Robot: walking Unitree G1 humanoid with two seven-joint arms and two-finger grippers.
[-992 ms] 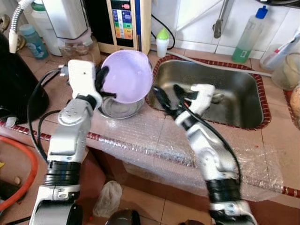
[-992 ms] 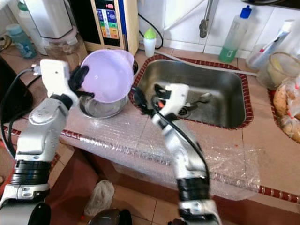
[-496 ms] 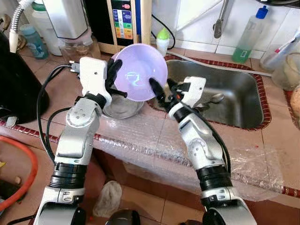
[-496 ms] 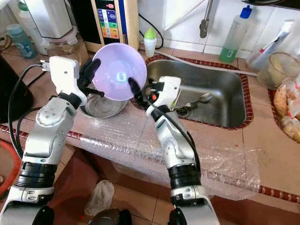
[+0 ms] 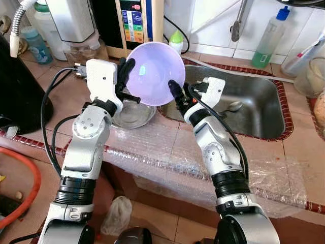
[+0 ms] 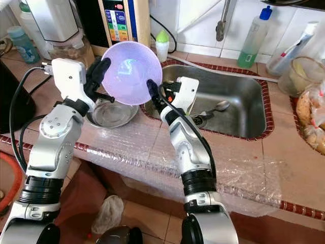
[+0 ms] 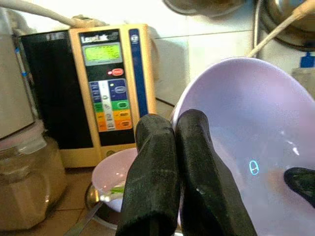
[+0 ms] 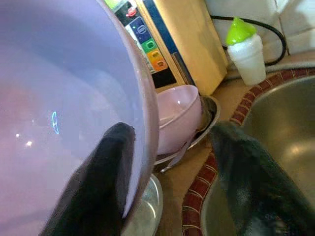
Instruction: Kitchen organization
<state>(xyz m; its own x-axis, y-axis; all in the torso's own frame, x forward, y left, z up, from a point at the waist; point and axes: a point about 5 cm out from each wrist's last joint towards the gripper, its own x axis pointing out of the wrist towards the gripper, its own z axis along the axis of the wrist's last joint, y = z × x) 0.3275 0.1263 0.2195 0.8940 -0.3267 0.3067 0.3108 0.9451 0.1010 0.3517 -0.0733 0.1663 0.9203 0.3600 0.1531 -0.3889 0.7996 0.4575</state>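
You are holding the lavender bowl tilted above the counter beside the sink, left end effector pinched on its rim while the right end effector, fingers apart straddling the opposite rim, is seemingly positioning for a handover.

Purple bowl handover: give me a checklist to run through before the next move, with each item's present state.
1. Left gripper shut on the purple bowl rim: ok, fingers pinch it in the left wrist view.
2. Right gripper astride the rim: ok, one finger inside the bowl, one outside.
3. Right gripper closed on the rim: not ok, the outer finger stands clear.
4. Bowl empty: ok, nothing lies inside.
5. Bowl clear of the steel bowl below: ok, it is held above it.
6. Sink free for set-down: not ok, a spoon lies in it.
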